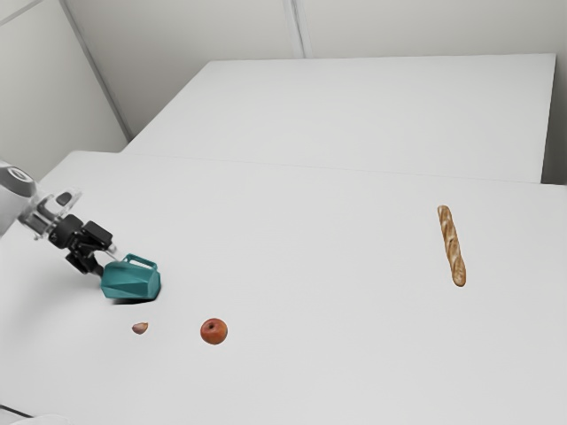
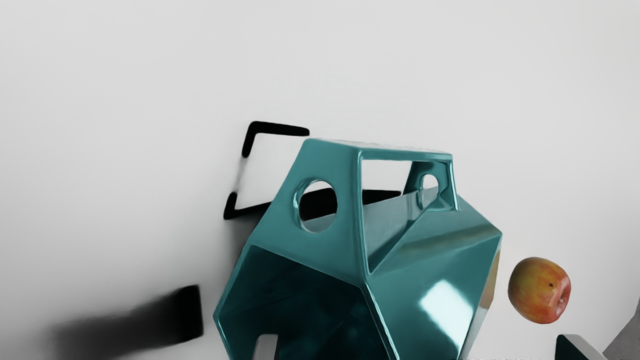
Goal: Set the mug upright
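While the white arm (image 1: 12, 199) reaches in from the exterior view's left, its black claw (image 1: 109, 263) stands open beside the mug, the two fingertips wide apart and gripping nothing. Item, one mug (image 1: 131, 282): teal, glossy, faceted; lying on its side on the desk (image 1: 319, 266), not upright, its angular handle (image 1: 141, 261) uppermost. In the wrist view, one fingertip overlaps the mug's dark face and the other stands out past its flank, on the apple's side; whether either touches it cannot be told. Item, one apple (image 1: 213, 331): red and yellow, whole, near the mug, towards the exterior view's right and foreground. Item, one small brownish piece (image 1: 140, 328): between mug and apple in the left-to-right order, nearer the foreground than the mug; too small to identify. Item, one baguette (image 1: 451, 245): golden brown, lengthwise, well apart at the exterior view's right.
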{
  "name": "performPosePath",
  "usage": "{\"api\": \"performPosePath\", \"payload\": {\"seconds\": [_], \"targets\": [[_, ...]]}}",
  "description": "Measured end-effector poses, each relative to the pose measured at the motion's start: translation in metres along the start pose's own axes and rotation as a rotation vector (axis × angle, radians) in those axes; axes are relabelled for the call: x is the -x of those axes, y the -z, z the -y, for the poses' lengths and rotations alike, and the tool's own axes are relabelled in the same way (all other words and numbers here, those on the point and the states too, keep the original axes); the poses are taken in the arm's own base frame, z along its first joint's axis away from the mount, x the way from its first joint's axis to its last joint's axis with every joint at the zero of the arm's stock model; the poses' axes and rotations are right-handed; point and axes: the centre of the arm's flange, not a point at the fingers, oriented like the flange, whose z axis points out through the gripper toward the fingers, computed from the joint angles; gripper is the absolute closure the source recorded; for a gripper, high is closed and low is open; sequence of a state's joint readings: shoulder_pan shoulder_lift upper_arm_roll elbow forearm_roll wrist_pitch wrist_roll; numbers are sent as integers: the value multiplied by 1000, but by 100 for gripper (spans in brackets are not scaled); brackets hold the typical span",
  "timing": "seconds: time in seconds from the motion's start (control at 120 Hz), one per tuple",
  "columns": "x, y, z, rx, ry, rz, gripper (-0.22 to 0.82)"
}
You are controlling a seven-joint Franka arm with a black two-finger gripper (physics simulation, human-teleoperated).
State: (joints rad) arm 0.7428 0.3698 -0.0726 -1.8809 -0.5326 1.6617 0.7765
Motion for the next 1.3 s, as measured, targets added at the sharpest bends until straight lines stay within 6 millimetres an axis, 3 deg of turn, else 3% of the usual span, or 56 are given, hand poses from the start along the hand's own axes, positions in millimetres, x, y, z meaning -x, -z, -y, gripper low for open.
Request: {"api": "performPosePath", "payload": {"seconds": [0.117, 0.367, 0.758, 1.1, 1.3], "targets": [[3, -3, -1, 48, -8, 9, 4], [7, -10, 0, 103, -26, 35, 35], [8, -10, -6, 128, -58, 44, 68], [5, -7, -14, 118, -93, 36, 76], [-1, 2, -62, 36, -180, 29, 77]]}}
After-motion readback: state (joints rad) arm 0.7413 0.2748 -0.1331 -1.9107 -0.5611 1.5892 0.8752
